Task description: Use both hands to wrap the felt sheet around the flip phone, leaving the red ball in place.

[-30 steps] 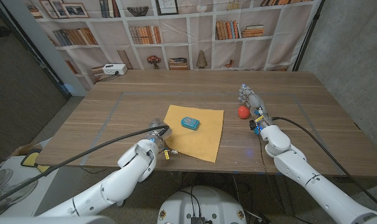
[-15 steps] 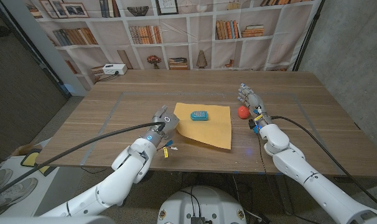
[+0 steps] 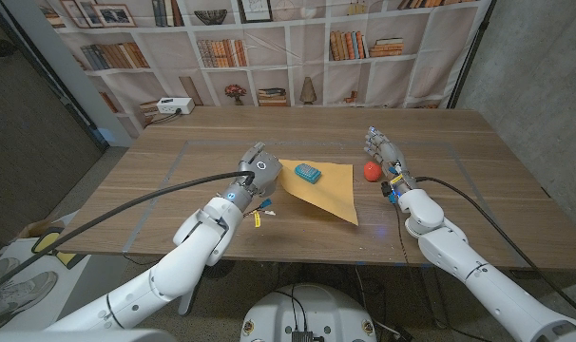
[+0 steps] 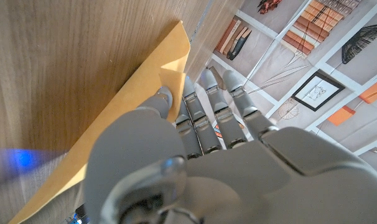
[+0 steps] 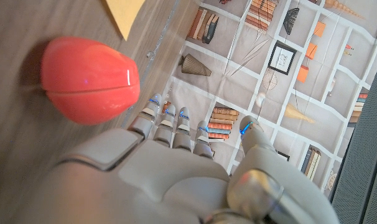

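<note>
Head view: left hand (image 3: 257, 170) pinches felt sheet (image 3: 328, 191); flip phone (image 3: 308, 173) lies crosswise; right hand (image 3: 380, 149) open.

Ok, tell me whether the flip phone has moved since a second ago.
Yes. The flip phone has shifted toward the red ball, which stayed put, carried on the felt sheet that the left hand grips.

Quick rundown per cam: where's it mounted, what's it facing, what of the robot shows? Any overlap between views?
Head view: fixed on the robot's head, looking down at the wooden table; both arms, left hand and right hand show.
Left wrist view: on the left wrist, along the hand's palm at the yellow felt sheet, pinched at its edge.
Right wrist view: on the right wrist, facing the red ball; own hand's palm below.
Shared: the ball appears in the head view plus one wrist view; the sheet's corner and bookshelf backdrop show in all three.
</note>
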Action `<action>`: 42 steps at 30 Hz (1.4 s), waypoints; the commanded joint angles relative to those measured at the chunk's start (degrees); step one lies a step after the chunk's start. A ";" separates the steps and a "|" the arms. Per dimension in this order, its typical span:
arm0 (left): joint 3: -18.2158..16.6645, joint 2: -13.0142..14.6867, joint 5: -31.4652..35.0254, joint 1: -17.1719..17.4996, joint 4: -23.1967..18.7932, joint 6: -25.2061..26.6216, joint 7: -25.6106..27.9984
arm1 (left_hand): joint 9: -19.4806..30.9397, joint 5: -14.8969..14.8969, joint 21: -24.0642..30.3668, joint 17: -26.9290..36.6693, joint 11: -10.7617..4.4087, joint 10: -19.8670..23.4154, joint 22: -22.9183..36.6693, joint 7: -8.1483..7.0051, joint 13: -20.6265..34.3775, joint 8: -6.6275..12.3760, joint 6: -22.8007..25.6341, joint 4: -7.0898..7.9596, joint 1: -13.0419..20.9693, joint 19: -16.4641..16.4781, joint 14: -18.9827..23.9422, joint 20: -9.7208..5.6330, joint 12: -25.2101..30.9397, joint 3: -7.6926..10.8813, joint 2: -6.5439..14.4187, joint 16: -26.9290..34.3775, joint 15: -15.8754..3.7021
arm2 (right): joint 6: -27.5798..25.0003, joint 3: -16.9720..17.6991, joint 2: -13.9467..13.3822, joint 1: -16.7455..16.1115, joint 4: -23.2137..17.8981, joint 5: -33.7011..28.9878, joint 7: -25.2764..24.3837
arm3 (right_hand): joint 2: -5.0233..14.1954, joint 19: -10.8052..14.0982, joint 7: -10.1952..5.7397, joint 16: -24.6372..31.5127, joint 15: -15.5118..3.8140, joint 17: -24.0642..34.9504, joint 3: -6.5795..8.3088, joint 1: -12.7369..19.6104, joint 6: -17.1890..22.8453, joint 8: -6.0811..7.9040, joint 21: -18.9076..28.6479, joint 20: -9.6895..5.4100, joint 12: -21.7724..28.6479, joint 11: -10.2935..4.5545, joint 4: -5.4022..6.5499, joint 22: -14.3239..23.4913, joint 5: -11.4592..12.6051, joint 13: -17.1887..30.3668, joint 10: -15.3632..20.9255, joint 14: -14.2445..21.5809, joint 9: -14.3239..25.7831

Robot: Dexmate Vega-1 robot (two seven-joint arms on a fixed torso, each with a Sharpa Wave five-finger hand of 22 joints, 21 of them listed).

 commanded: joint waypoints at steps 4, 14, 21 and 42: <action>4.84 -4.49 -2.96 -10.68 7.79 -4.40 -0.43 | -0.33 -0.28 0.99 0.65 -0.86 2.01 0.16 -1.18 0.57 2.47 3.34 -1.84 0.35 0.91 1.82 -0.30 0.64 -0.51 -1.20 0.62 -9.04 | -0.35 0.33 -1.36 -1.08 -1.42 0.08 0.60 | -0.14 0.53 -0.01 -0.15 0.09 -0.08 0.41 0.71 0.44 0.01 0.10 0.05 0.01 -0.10 -0.45 0.21 0.36 0.30 0.40 0.34 0.16; 8.52 -7.18 -5.53 -15.01 14.63 -2.85 8.83 | -0.70 -0.27 1.74 0.84 -0.81 2.17 0.16 -1.28 1.08 2.83 3.01 -2.14 0.23 1.08 2.68 -0.26 0.72 -0.34 -0.52 0.45 -8.99 | -0.53 0.88 -1.73 -1.64 -1.51 0.42 0.42 | -0.33 0.54 -0.01 -0.16 0.09 -0.09 0.31 0.76 0.55 0.01 0.09 0.11 0.00 0.00 -0.57 0.21 0.31 0.30 0.43 0.36 0.17; 10.83 -8.20 -7.84 -18.11 16.94 -2.59 11.82 | 0.27 0.86 2.49 1.60 -0.33 -0.57 0.23 -0.69 2.14 2.51 -2.29 0.31 -1.15 -1.25 0.45 1.92 -0.68 1.06 2.01 -1.04 -8.34 | 0.35 0.86 -1.50 -1.00 -0.73 0.52 1.13 | -0.42 0.56 0.04 -0.14 0.22 -0.02 0.15 0.57 0.61 -0.01 0.09 0.16 -0.02 -0.06 -0.48 0.21 0.26 0.31 0.45 0.36 0.17; 13.72 -6.37 -5.13 -20.57 16.99 -2.77 14.03 | 1.16 2.17 3.84 2.34 -0.43 0.71 0.07 -2.31 3.39 4.60 -1.51 1.72 -1.29 -1.22 1.59 0.87 -0.48 2.85 1.59 -1.19 -9.21 | -16.60 -3.90 -9.53 1.70 -12.59 -14.09 -3.57 | 0.09 11.86 1.68 6.65 -5.84 0.31 -0.68 -3.91 8.44 0.41 3.44 0.19 1.63 -0.84 2.18 0.37 0.60 0.10 11.88 21.89 0.14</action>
